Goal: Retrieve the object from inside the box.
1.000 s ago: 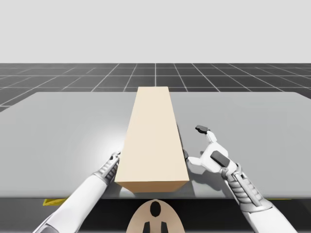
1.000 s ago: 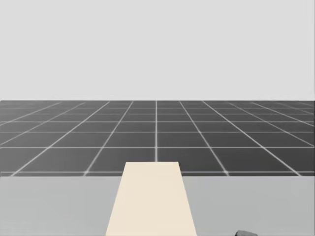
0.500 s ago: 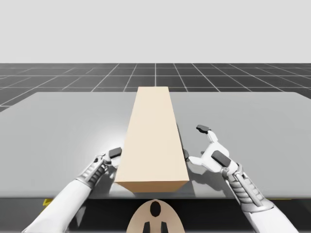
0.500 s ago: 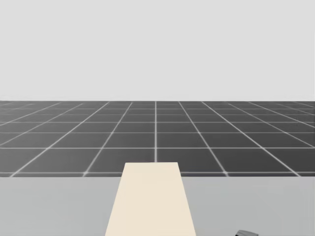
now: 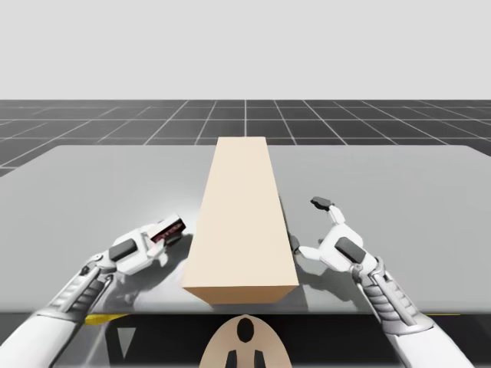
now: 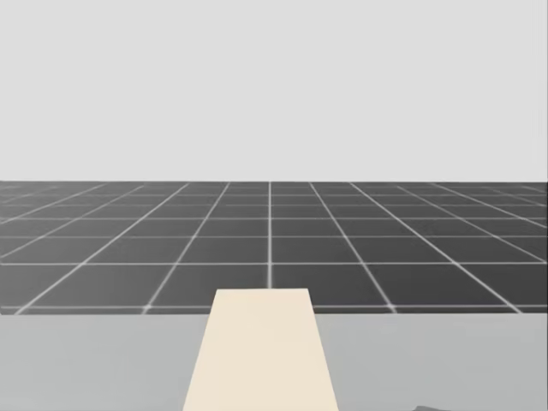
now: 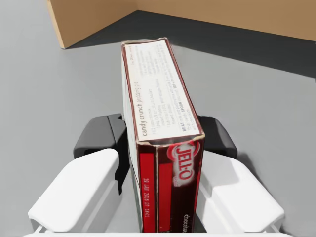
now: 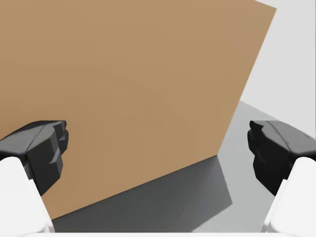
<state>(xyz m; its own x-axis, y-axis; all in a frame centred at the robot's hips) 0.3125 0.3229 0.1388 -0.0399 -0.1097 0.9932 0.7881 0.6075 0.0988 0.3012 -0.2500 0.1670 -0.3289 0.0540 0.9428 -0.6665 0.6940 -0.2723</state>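
A long tan box (image 5: 244, 215) lies down the middle of the grey table (image 5: 399, 176); its far end shows in the head view (image 6: 261, 351). My left gripper (image 5: 163, 234) hovers left of the box's near end, shut on a small dark red carton (image 5: 169, 230). In the left wrist view both fingers press the carton (image 7: 158, 108) from either side of my left gripper (image 7: 159, 134), with the tan box's corner (image 7: 197, 12) ahead. My right gripper (image 5: 307, 224) stands open by the box's right side. Its fingers (image 8: 44, 148) face the tan wall (image 8: 128, 98) without touching it.
The table's near edge runs just below both wrists, with a yellow strip (image 5: 100, 316) at its left. Bare grey tabletop spreads on both sides of the tan box. A dark gridded floor (image 6: 274, 240) lies beyond the far edge.
My left arm has drawn back leftward from the tan box's left side, and the dark red carton now shows in its gripper. My right arm has held still. My head has turned slightly upward.
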